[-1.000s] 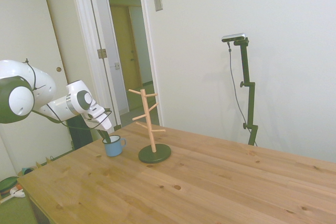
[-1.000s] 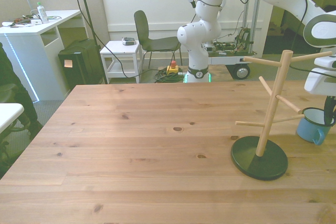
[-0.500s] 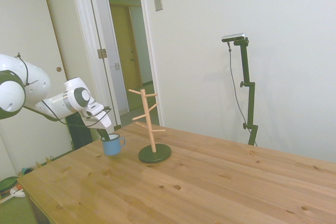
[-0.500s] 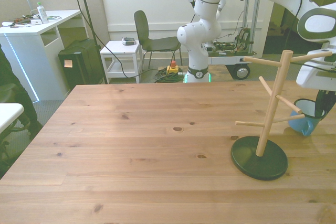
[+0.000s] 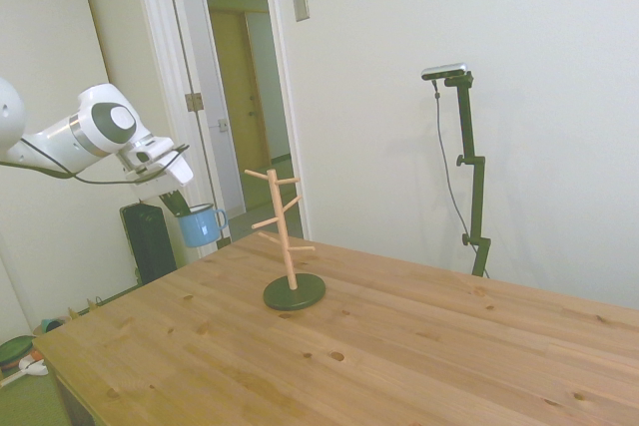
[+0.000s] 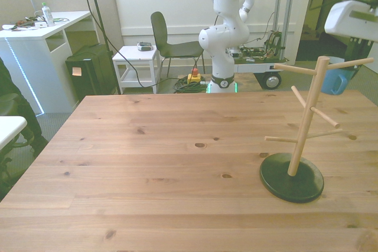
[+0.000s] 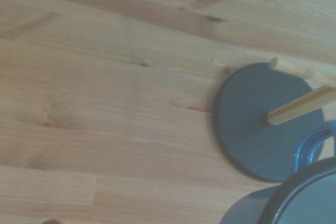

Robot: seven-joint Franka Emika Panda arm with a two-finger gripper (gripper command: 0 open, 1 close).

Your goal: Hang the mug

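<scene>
The mug, light blue with a dark rim, hangs in the air off the table, level with the upper pegs of the wooden mug tree. My gripper is shut on its rim from above, one dark finger inside the cup. In the side view the mug is left of the tree, a short gap from the nearest peg. In the front view the mug shows behind the tree's top peg. The wrist view shows the mug, its handle and the tree's dark round base below.
The tree's base stands near the wooden table's edge on the front view's right. A person's dark sleeve is at the front view's left edge. A white desk, a chair and a black box stand beyond the table.
The gripper has lifted the mug from the tabletop up to about the height of the tree's upper pegs. The tree has not moved.
</scene>
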